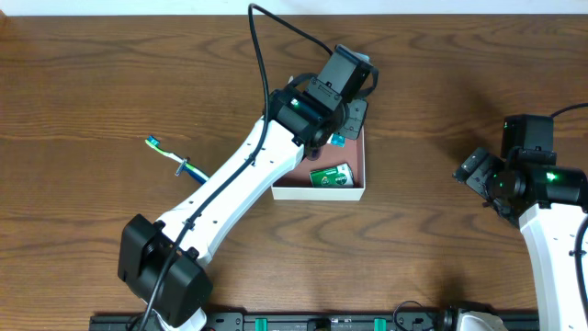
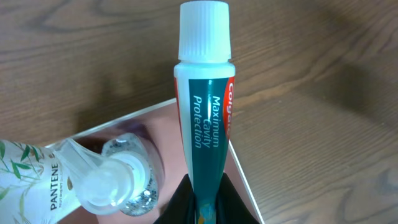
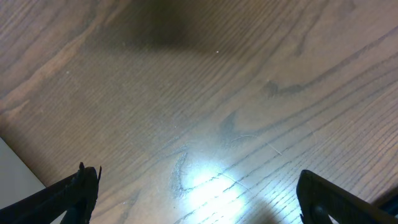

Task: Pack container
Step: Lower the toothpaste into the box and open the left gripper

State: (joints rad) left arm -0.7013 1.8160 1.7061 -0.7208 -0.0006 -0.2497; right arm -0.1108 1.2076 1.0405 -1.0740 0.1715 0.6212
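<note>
Inventory, largest first.

- Container [image 1: 318,193]: one, mid-table under your left arm's wrist.
  - It holds one green packet [image 1: 333,176].
  - It also holds one clear glittery bottle [image 2: 127,186].
  - One Pantene bottle [image 2: 28,177] lies against that bottle at the wall. You cannot tell if it sits fully inside.
- Toothbrush [image 1: 170,156]: one, on the wood well left of the box.
- Colgate tube [image 2: 208,118]: one. Its long axis runs straight out from the fingers, and its white cap points past the container's corner, over bare table.
- Left gripper [image 2: 205,202]: clamped on the tube's tail.
- Right gripper [image 3: 199,199]: fingers spread wide, holding nothing, over wood.
</note>
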